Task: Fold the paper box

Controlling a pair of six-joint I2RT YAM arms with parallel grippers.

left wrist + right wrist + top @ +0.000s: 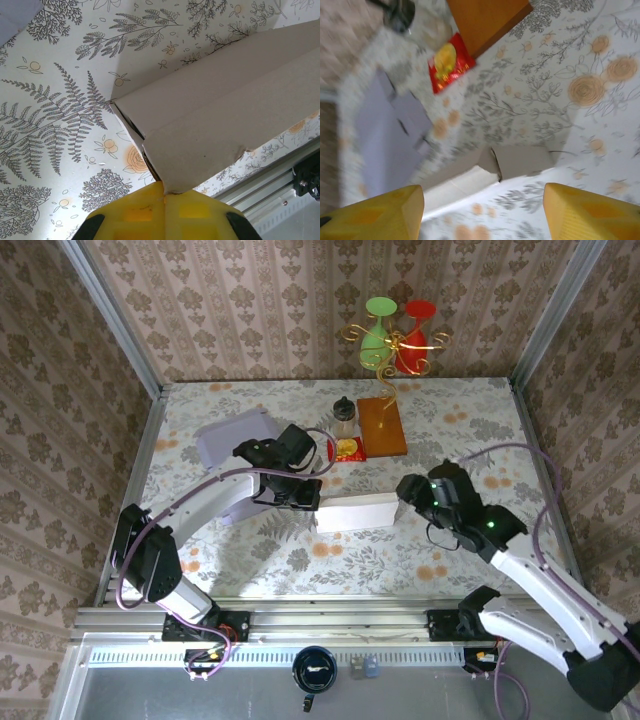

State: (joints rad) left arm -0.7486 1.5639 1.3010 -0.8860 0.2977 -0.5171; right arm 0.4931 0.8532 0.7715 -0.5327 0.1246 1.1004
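One corner of paper box (357,512) in left hand (164,194), right hand (482,197) seemingly beside.

I saw the paper box (357,511) off-white on a pale tabletop (470,430) printed with grey ferns and orange blossoms. The flat sheet (235,435) was lavender, the board (382,425) orange-brown, the right end effector (482,197) yellow-fingered.

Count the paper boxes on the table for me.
2. A white box lies at the centre, its left end pinched in the left gripper. A lavender box, unfolded flat, lies rear left, partly hidden. No others visible.
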